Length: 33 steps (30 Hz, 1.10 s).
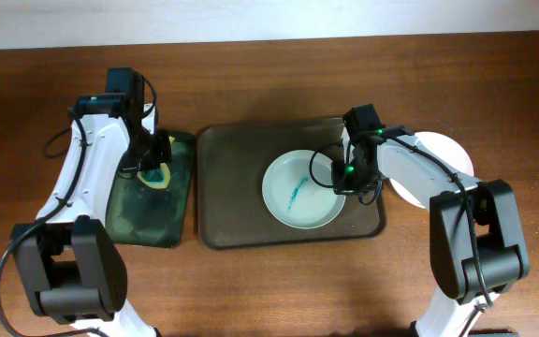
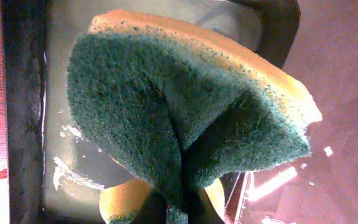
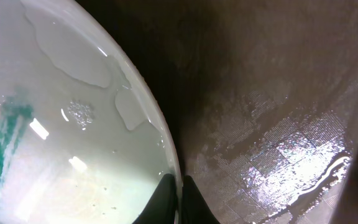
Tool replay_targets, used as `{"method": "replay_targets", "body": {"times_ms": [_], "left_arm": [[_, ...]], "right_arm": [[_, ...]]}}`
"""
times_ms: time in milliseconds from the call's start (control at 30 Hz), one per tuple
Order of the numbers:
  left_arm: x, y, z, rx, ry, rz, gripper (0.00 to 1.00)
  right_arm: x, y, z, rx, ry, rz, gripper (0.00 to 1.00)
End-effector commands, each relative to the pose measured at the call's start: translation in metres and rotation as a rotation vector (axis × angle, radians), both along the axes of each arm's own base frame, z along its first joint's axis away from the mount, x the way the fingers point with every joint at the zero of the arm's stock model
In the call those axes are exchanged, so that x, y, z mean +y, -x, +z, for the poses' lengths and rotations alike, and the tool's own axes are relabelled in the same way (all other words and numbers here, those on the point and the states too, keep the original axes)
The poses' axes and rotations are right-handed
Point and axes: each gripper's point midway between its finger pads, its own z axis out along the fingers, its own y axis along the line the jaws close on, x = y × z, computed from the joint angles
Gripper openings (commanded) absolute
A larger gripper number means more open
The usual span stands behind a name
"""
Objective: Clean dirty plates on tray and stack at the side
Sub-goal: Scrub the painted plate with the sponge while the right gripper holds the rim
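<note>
Green sponge (image 2: 185, 106) sits folded in the clamped left pincer (image 2: 179, 208); the right pincer (image 3: 178, 198) nips the wet rim of the plate (image 3: 73, 124) between its tips, and this thin grip may slip once scrubbing starts

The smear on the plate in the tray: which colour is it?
Teal green smear on the white plate; right wrist view shows it best.

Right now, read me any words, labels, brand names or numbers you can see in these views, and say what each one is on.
None can be read.
No text shows on the plate, the tray, the sponge or the basin.
The teal smear on the plate is dirt, not writing.
</note>
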Motion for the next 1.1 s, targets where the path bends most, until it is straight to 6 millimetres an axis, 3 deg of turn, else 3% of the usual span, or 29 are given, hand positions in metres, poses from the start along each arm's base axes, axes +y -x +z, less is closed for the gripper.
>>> {"method": "replay_targets", "body": {"times_ms": [0,100,167,233,333,367,467,633,767,833,900,967,1067], "left_arm": [[0.002,-0.002,0.006,-0.016,-0.02,-0.006,0.0],[-0.009,-0.002,0.006,-0.016,-0.015,-0.032,0.0],[-0.038,-0.003,0.007,-0.025,0.02,-0.087,0.0],[-0.095,-0.013,0.02,-0.097,0.053,-0.211,0.0],[-0.19,-0.023,0.039,-0.208,0.301,-0.302,0.0],[-0.212,-0.024,0.041,-0.224,0.36,-0.317,0.0],[-0.269,-0.019,0.011,-0.183,0.435,-0.357,0.0],[-0.303,0.006,-0.074,0.001,0.406,-0.325,0.0],[-0.329,0.04,-0.112,0.158,0.449,-0.295,0.0],[-0.332,0.058,-0.13,0.225,0.426,-0.307,0.0],[-0.335,0.083,-0.136,0.305,0.416,-0.329,0.0],[-0.339,0.098,-0.128,0.319,0.4,-0.422,0.0],[-0.336,0.099,-0.11,0.303,0.403,-0.46,0.0]], "right_arm": [[-0.012,0.007,-0.006,0.025,0.057,0.006,0.04],[-0.012,0.007,-0.006,0.025,0.057,0.006,0.04],[-0.005,0.009,-0.005,0.033,0.017,0.013,0.04],[0.014,0.011,-0.001,0.038,-0.093,0.07,0.04],[0.014,0.012,-0.001,0.046,-0.094,0.037,0.04],[0.014,0.012,-0.001,0.046,-0.094,0.037,0.04],[0.014,0.012,-0.001,0.047,-0.094,0.037,0.04],[0.014,0.012,-0.001,0.047,-0.094,0.037,0.04],[0.014,0.012,-0.001,0.046,-0.094,0.037,0.04],[0.014,0.012,-0.001,0.046,-0.094,0.036,0.04],[0.014,0.012,-0.001,0.046,-0.094,0.037,0.04],[0.014,0.01,-0.001,0.041,-0.095,0.031,0.04],[0.014,0.008,-0.001,0.041,-0.096,-0.007,0.04]]}}
